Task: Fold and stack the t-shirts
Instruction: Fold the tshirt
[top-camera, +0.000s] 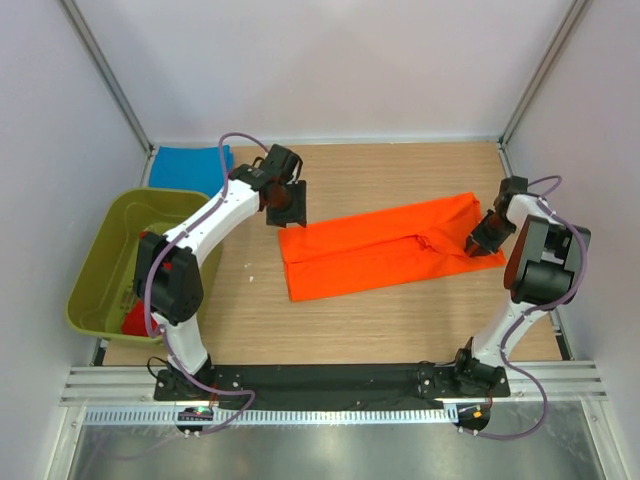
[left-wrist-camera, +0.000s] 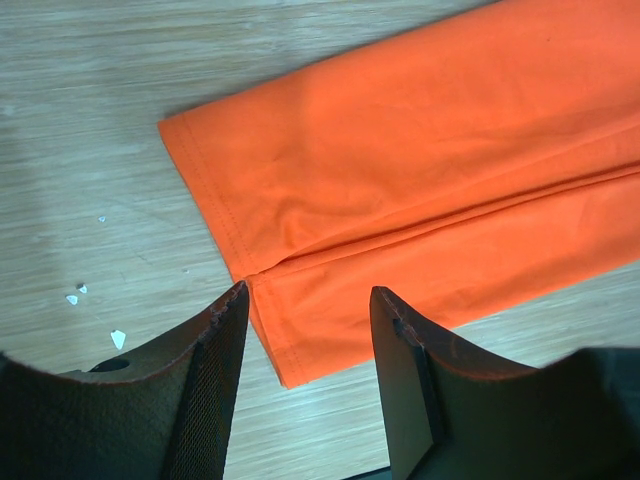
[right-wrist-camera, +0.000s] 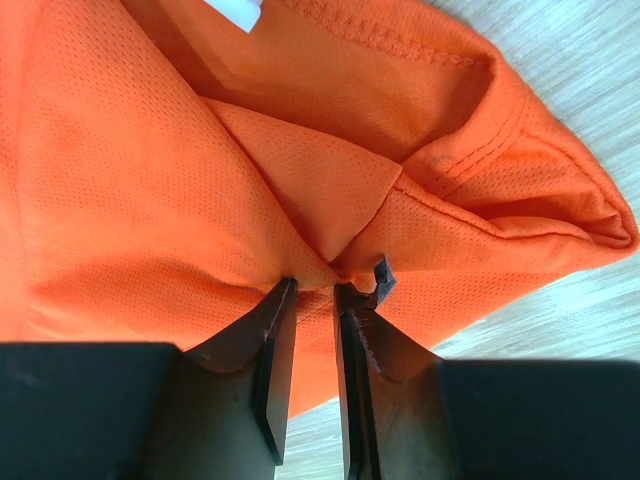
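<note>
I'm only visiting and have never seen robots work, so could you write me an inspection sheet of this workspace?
Surface: light wooden table.
Job's things: orange t-shirt folded lengthwise mid-table; blue t-shirt flat at the far left corner; red t-shirt inside the tub.
Clutter: olive-green tub at the left edge; small white specks on the wood.
Grippers: left claw open above the orange t-shirt's hem corner; right claw shut on cloth near its collar.
Cables: purple cables looped along both arms, none lying on the orange t-shirt.
Surroundings: white walls, metal corner posts; nothing else seen.
</note>
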